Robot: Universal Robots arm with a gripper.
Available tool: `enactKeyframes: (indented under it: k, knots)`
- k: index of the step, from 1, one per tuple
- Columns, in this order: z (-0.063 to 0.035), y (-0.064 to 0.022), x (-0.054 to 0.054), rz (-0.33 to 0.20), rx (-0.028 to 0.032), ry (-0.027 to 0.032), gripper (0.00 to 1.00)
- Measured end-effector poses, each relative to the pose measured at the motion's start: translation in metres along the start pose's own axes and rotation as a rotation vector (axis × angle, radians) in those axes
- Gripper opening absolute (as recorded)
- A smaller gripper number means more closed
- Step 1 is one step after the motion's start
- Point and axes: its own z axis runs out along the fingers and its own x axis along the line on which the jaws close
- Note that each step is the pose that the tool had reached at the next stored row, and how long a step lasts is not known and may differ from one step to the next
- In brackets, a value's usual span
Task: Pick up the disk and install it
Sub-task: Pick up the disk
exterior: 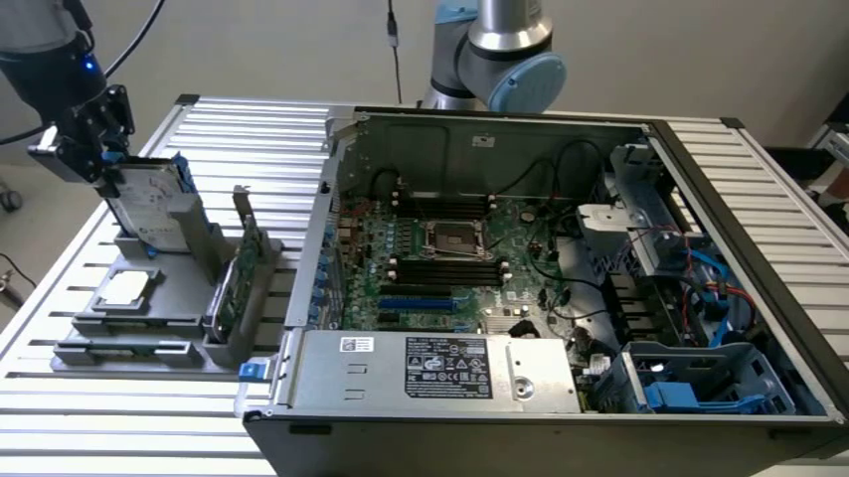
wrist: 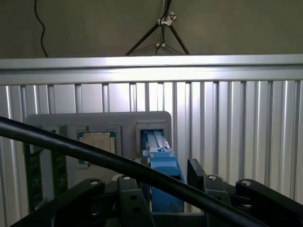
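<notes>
Your disk [exterior: 143, 204] [wrist: 161, 156] stands on edge in its slot of the grey fixture [exterior: 173, 323] [wrist: 71, 123], directly under the gripper [exterior: 95, 159] [wrist: 163, 182] — its blue carrier rises between the two black fingers [wrist: 198, 174]. You have the jaws spread wide, one finger on each side of the carrier; whether either pad touches it you cannot tell, and the disk sits seated in the slot, not lifted. A black cable [wrist: 94, 158] crosses close in front of the wrist. Just beside the disk on the same fixture lies the small square chip [exterior: 123, 288] [wrist: 97, 142], and a little farther from the tool the green card [exterior: 229, 288] stands upright. The fixture rests on the slatted metal table [exterior: 119, 417]. Well apart from the gripper — toward the exterior view's right — the opened computer case [exterior: 491, 139] lies with its board exposed.
</notes>
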Motion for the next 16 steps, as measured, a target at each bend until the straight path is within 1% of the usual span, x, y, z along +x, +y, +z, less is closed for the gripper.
enactKeyframes:
  k: [13, 14, 16]
  knots:
    - [0.0016, -0.0001, 0.0000, -0.010, 0.0054, 0.0012, 0.51]
    - [0.0016, -0.0002, 0.0000, -0.012, 0.0061, 0.0014, 0.51]
    - [0.0015, -0.0002, 0.0000, -0.016, 0.0102, 0.0020, 0.51]
